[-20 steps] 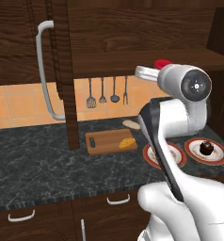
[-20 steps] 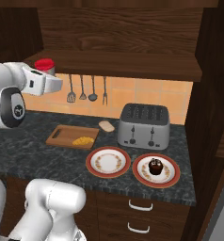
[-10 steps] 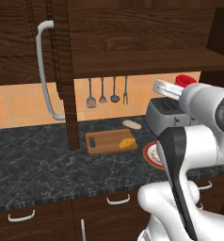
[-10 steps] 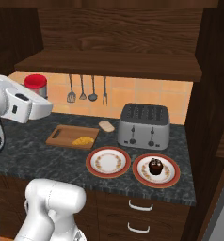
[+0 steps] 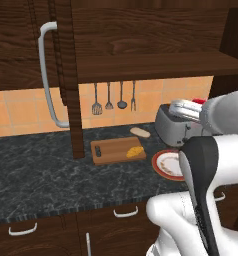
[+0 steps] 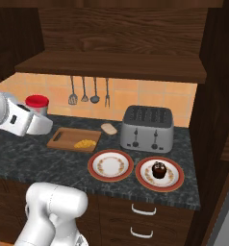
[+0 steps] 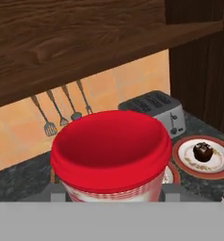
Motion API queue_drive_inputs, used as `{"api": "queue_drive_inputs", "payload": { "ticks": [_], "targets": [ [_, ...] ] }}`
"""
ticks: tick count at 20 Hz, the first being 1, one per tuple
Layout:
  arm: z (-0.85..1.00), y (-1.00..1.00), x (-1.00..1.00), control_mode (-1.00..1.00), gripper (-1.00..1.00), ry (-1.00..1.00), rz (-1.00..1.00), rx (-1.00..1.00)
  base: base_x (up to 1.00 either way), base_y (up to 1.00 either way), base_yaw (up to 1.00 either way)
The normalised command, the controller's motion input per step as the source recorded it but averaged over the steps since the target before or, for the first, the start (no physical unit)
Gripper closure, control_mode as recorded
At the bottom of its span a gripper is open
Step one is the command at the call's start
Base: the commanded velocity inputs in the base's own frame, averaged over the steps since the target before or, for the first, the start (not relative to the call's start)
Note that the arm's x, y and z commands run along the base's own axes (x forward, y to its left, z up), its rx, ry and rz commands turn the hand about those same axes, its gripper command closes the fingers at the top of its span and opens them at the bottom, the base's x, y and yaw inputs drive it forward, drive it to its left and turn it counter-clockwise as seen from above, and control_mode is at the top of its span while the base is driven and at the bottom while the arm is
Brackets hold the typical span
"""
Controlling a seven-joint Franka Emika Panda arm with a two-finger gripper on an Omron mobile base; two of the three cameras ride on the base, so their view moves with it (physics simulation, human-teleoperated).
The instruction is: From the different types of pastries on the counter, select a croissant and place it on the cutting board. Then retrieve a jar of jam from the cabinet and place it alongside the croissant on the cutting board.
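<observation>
Lower now than before, end effector point(image 6: 38, 111) clamped on jar of jam point(image 6: 37, 103), above counter point(image 6: 34, 161).

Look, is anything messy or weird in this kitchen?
Nothing looks spilled or broken. The croissant lies on the cutting board, the cupcake sits on its plate, and the bread roll lies on the counter. The jar of jam is upright in the gripper.
</observation>
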Motion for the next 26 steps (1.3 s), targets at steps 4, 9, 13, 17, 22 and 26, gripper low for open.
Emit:
{"api": "queue_drive_inputs", "payload": {
  "ticks": [4, 9, 13, 17, 22, 26],
  "targets": [
    [-0.86, -0.18, 0.21, -1.0, 1.0, 0.31, 0.19, 0.03, 0.0, 0.0, 0.0],
    [-0.96, -0.01, 0.13, -1.0, 1.0, 0.07, 0.24, 0.0, 0.0, 0.0, 0.0],
    [-0.68, 0.21, 0.0, -1.0, 1.0, -0.14, 0.2, 0.0, 0.0, 0.0, 0.0],
    [-0.31, 0.68, 0.16, -1.0, 1.0, 0.01, 0.05, -0.03, 0.0, 0.0, 0.0],
    [-0.34, 0.55, 0.14, -1.0, 1.0, 0.11, -0.11, -0.02, 0.0, 0.0, 0.0],
    [-0.28, 0.03, 0.7, -1.0, 1.0, 0.04, -0.02, 0.07, 0.0, 0.0, 0.0]
  ]
}}
